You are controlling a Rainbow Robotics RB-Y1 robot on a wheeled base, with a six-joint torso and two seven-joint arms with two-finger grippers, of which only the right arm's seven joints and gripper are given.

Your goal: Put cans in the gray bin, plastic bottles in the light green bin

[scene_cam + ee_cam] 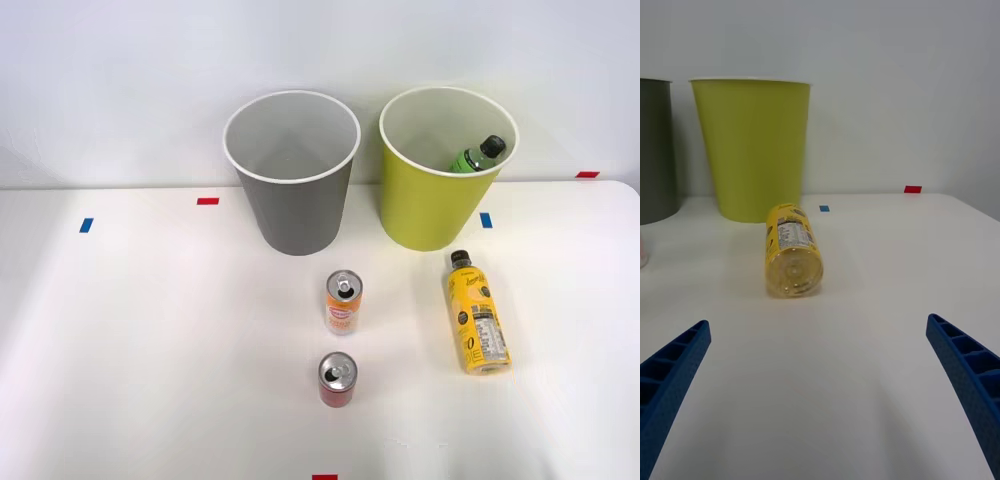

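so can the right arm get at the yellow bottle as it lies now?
Probably yes. The right gripper is open and faces the yellow bottle base-on across bare table. The bottle lies flat, apart from the light green bin and the cans, so nothing blocks the way.

A white table (150,350) carries two bins, two upright cans, a lying yellow-labelled bottle (477,314), and tape marks.
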